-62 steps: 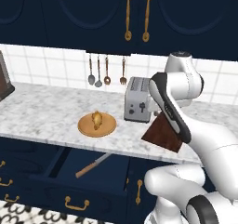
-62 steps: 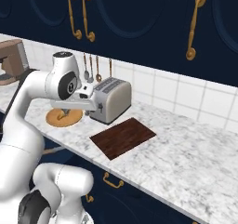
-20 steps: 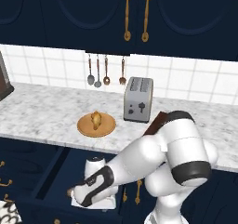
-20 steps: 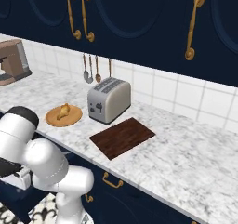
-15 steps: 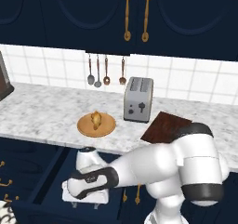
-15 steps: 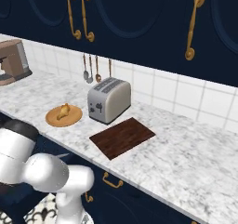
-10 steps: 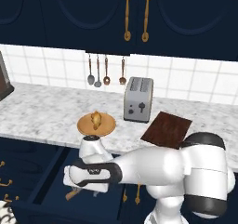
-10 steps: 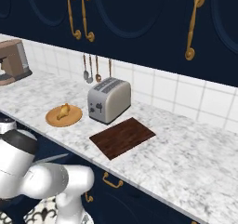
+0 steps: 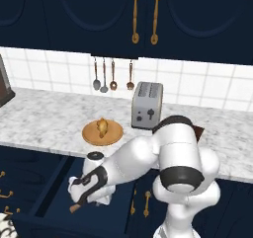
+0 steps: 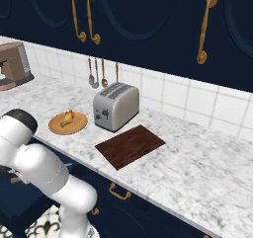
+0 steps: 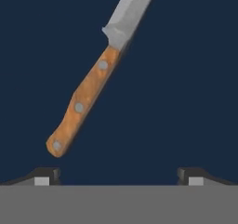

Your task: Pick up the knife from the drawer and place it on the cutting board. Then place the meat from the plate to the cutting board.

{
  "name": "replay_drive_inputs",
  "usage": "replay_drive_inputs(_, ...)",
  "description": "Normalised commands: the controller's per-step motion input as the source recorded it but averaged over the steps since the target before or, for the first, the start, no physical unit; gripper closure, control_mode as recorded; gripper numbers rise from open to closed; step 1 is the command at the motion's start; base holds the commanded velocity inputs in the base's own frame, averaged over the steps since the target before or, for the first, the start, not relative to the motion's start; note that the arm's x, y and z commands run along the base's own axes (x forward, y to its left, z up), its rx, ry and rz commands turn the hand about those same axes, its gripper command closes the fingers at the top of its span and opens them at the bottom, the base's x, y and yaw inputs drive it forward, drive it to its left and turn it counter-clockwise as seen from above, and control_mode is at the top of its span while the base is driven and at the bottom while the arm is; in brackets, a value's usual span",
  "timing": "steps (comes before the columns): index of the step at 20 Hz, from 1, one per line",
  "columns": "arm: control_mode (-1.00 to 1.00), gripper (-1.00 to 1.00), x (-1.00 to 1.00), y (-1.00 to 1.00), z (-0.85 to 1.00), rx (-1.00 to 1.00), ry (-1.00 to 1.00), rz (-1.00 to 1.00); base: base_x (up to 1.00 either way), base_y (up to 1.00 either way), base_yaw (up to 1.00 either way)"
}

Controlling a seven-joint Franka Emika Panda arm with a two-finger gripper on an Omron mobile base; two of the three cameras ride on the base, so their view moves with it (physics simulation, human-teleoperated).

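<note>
Lowered further since half a second ago, the arm now reaches down into the open drawer (image 9: pixel 52 195), where earlier it was folded up beside the toaster. Its gripper (image 11: pixel 118 174) hangs just above the knife (image 11: pixel 88 95), jaws spread to their full width and holding nothing; the two dark fingertips (image 11: pixel 46 175) stand well apart, with the butt of the wooden handle near the one on the hand view's left. That knife lies flat on the navy drawer floor, three rivets showing, pale blade pointing away from the hand. From the left base view only the brown handle end pokes out beneath the wrist.

Up on the marble counter (image 10: pixel 207 168), the round tan plate (image 9: pixel 102 133) sits near the front edge with the meat (image 9: pixel 102 126) on it. Beside it stands the silver toaster (image 10: pixel 115 106), and just past that lies the cutting board (image 10: pixel 129 146), bare. Spoons and a fork hang on the tiled wall (image 9: pixel 212 86) behind.
</note>
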Motion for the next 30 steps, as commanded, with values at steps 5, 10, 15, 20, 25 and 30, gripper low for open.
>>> replay_drive_inputs(5, -1.00, -1.00, 0.34, 0.32, -0.15, -0.12, -0.01, -0.02, 0.00, 0.00, 0.00)
replay_drive_inputs(10, -1.00, -1.00, 0.15, 0.25, -0.31, -0.05, 0.01, -0.02, 0.00, 0.00, 0.00)
replay_drive_inputs(15, -1.00, -1.00, -0.01, 0.03, -0.47, 0.00, 0.05, -0.02, 0.00, 0.00, 0.00)
replay_drive_inputs(20, -1.00, -1.00, 0.00, 0.01, -0.52, -0.01, 0.00, -0.04, 0.00, 0.00, 0.00)
replay_drive_inputs(25, -1.00, -1.00, 0.00, 0.18, -0.42, -0.05, 0.00, -0.03, 0.00, 0.00, 0.00)
replay_drive_inputs(30, -1.00, 1.00, -0.20, 0.25, -0.76, -0.07, 0.05, -0.03, 0.00, 0.00, 0.00)
